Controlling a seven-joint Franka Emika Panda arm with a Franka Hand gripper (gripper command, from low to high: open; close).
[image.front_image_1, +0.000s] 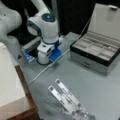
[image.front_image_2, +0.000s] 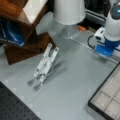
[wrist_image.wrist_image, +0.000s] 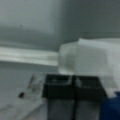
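- Folding metal stand (image.front_image_1: 67, 101), lowest in a front view, sits propped at an angle on the grey table (image.front_image_1: 100, 85) and well apart from the arm. I count one, with two slotted bars side by side.
- It looks stiff, light and slick. My guess is that a pinch across one bar's long edges, near the middle, would hold best, since the flat faces offer little.
- Wooden shelf (image.front_image_1: 10, 87) stands at a front view's left edge, one of it.
- Gripper (wrist_image.wrist_image: 73, 86) hangs low at the back of the table. In the wrist view its black fingertips are pressed together with nothing between them, and a pale blurred block (wrist_image.wrist_image: 85, 57) sits just ahead.
- One white cable (image.front_image_1: 47, 68) runs across the table beside it.
- One jewellery box (image.front_image_1: 95, 53) sits at the right, lid up, trays showing.
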